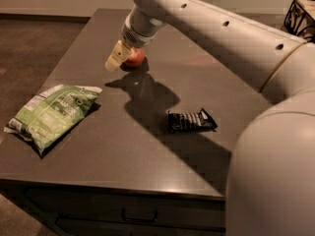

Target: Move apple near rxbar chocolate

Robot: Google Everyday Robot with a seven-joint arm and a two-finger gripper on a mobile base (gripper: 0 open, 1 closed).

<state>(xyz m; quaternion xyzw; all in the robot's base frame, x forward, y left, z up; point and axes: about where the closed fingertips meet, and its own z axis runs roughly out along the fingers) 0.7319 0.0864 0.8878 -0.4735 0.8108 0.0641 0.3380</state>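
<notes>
The apple (136, 58) is a small red-orange fruit on the dark table (123, 151), at the far middle-left, partly hidden by my arm. My gripper (118, 57) hangs from the pale arm with its cream fingertips just left of the apple and slightly over it. The rxbar chocolate (191, 121) is a flat black bar with white lettering, lying near the table's middle right, well apart from the apple and nearer the front.
A green chip bag (51, 114) lies at the table's left front. A dark wire basket (300, 16) shows at the far right. My arm's bulk (275, 171) fills the right foreground. A drawer handle (139, 216) sits below the front edge.
</notes>
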